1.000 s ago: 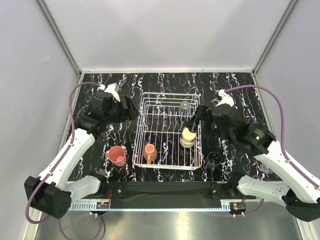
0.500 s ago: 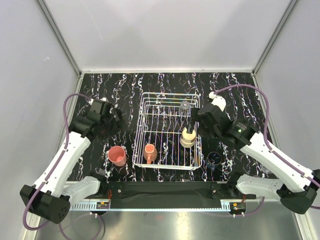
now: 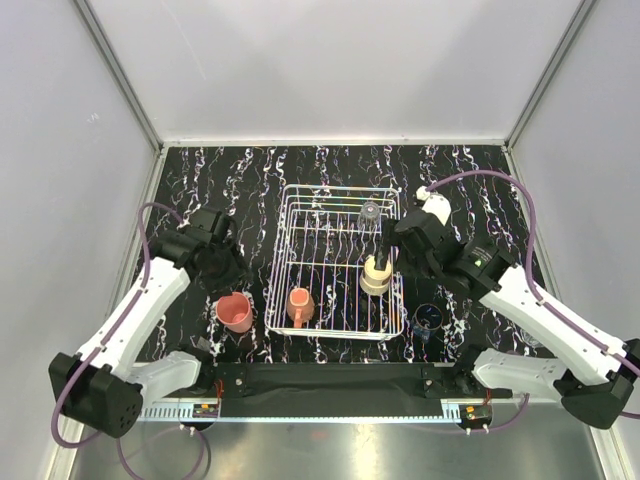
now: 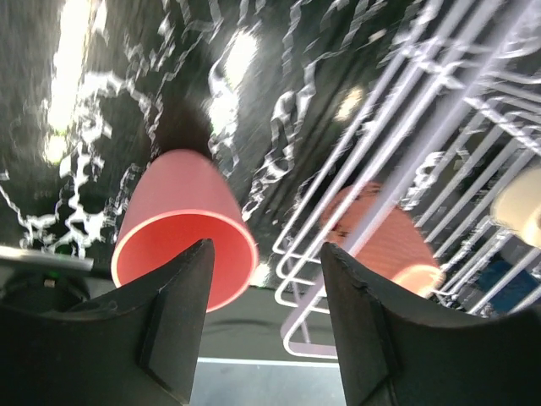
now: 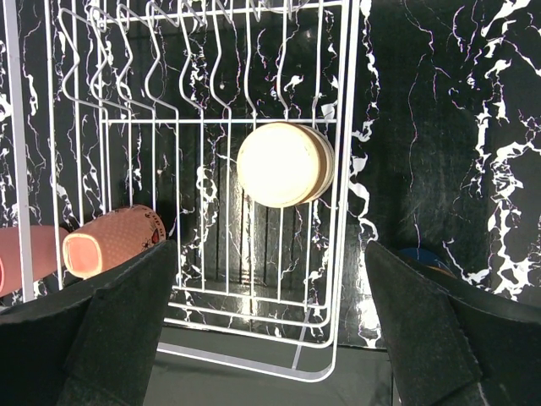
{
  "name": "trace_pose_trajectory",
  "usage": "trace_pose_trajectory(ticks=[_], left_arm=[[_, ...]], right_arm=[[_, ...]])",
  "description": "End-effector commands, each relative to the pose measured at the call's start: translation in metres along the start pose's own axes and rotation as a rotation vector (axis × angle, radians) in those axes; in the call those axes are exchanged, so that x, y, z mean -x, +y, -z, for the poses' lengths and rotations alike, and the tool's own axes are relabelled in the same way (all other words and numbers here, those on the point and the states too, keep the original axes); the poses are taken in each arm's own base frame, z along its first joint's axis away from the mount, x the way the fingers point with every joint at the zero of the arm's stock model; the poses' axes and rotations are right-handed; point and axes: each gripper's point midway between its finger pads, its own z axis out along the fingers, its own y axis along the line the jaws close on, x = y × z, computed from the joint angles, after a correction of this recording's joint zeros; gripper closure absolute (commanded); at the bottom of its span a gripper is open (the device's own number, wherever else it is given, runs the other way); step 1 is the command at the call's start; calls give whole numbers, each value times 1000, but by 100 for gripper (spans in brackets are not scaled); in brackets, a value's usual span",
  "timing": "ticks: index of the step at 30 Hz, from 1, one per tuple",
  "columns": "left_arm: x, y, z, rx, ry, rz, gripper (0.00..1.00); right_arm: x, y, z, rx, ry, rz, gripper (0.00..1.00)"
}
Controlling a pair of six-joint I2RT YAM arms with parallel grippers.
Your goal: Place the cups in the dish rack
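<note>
Marbled table: pink tumbler pickup apparently under way, beside dish rack.
Left gripper parted over tumbler rim, empty; right gripper wide above racked cream cup. Next: straddle rim, close.

Nothing to read here: no text, label, brand or number comes through in any view (the tiny orange-marked part, well to the near side of the left claw, is too small to make out).
</note>
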Motion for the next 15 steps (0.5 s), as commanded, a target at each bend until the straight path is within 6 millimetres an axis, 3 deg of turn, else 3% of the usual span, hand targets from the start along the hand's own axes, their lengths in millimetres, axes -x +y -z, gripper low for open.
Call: trace_pose_trajectory(ticks=[1, 12, 15], left_arm=[[-17, 10, -9, 56, 75, 89, 41], [-21, 25, -31, 125, 62, 143, 41], [-27, 34, -44, 155, 78, 145, 57]], right_arm=[[10, -1, 5, 8, -55, -5, 0], [5, 0, 1, 11, -41, -9, 0], [6, -1, 0, 7, -44, -10, 0]])
